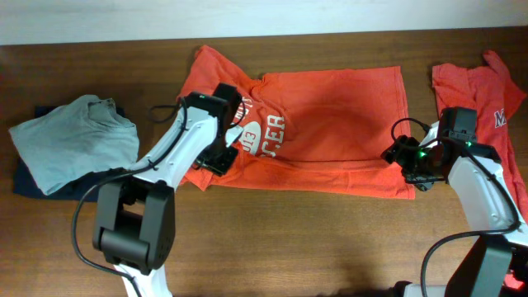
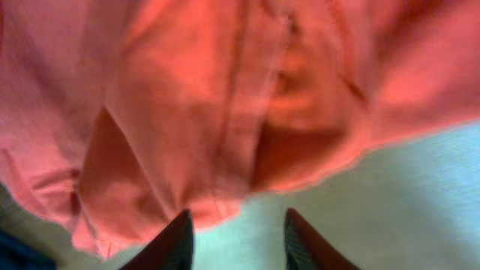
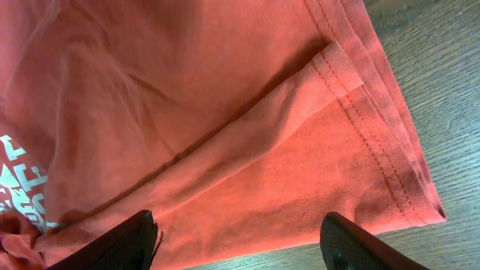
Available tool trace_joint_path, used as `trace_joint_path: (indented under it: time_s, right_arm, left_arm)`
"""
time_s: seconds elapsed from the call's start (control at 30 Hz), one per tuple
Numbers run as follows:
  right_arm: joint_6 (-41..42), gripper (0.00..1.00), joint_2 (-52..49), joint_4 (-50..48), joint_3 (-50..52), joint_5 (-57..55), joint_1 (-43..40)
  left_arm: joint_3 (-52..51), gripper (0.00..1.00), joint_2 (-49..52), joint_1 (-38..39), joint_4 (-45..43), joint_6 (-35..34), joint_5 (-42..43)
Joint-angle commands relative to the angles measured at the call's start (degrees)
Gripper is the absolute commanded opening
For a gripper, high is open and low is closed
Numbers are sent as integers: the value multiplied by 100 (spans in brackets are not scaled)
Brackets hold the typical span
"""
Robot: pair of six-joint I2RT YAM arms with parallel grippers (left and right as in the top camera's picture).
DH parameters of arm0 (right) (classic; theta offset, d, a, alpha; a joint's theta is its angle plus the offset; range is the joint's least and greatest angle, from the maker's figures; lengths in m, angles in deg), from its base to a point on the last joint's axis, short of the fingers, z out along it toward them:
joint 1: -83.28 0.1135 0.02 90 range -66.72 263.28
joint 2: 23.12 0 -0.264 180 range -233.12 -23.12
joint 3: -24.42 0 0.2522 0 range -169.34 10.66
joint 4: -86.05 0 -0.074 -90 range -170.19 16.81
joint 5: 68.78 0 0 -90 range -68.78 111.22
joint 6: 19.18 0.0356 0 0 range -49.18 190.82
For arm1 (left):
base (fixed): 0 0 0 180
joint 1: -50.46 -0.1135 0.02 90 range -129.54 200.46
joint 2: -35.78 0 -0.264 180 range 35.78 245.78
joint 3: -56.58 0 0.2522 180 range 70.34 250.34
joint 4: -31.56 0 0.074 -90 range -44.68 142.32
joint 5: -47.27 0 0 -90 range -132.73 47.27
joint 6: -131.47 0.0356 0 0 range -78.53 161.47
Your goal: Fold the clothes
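At the right end of the cloth, the right gripper (image 3: 236, 223) hangs open above the near hem corner of the orange T-shirt (image 1: 330, 124), pinching nothing. The shirt lies flat mid-way along the surface (image 1: 289, 239), its long axis running left to right. The left gripper (image 1: 221, 153), likewise open and empty, sits at its left end, so each arm has its own end nearer.

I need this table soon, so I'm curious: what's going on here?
Two robot arms are folding laundry. An orange-red T-shirt lies spread across the middle of the table, its left end bunched and turned in. The left gripper is open over that end, near the white lettering, holding nothing. The right gripper is open above the lower right hem corner. A second orange-red shirt lies at the right edge, and a grey garment on a dark cloth at the left.
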Motion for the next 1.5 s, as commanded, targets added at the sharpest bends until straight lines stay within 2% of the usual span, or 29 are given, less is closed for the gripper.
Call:
trace_joint_path:
  time_s: [0.0,0.17,0.27,0.3,0.33,0.53,0.73,0.83,0.97,1.07,1.1,1.13,1.17,1.2,1.3,1.37,1.47]
  right_arm:
    - [-81,75,-42,-15,-70,-55,35]
    - [-79,75,-42,-15,-70,-55,35]
    - [-81,75,-42,-13,-70,-55,35]
    - [-81,75,-42,-13,-70,-55,35]
    - [-81,75,-42,-13,-70,-55,35]
    - [-79,75,-42,-13,-70,-55,37]
    - [-79,75,-42,-13,-70,-55,37]
    - [-79,75,-42,-13,-70,-55,35]
    - [-79,75,-42,-15,-70,-55,35]
    - [-79,75,-42,-13,-70,-55,35]
    - [-79,75,-42,-13,-70,-55,37]
    - [-79,75,-42,-13,-70,-55,35]
    - [-81,75,-42,-9,-70,-55,37]
    - [-79,75,-42,-2,-70,-55,35]
    - [-81,75,-42,44,-70,-55,35]
    - [-166,75,-42,72,-70,-55,35]
    - [-205,75,-42,70,-70,-72,35]
  left_arm:
    - [-350,43,2,-127,-313,-46,-120]
    - [-461,42,4,-127,-511,-44,-101]
    - [-461,20,4,-125,-544,-44,-122]
    - [-461,5,4,-131,-560,-44,-190]
    - [-461,0,4,-129,-570,-46,-267]
    - [-341,1,2,-199,-610,-227,-949]
    - [190,0,2,-433,-1025,-214,-1045]
    - [225,2,4,-538,-1589,-107,-977]
    - [221,15,11,-601,-2092,223,-634]
    - [221,19,11,-605,-2302,339,-654]
    - [221,28,11,-605,-2391,374,-656]
    - [221,32,11,-605,-2433,391,-656]
    - [221,42,11,-605,-2463,389,-678]
    - [221,46,11,-605,-2444,387,-678]
    - [221,48,9,-603,-2087,385,-673]
    - [212,48,11,-605,-1434,382,-671]
    - [85,47,11,-612,-1231,387,-682]
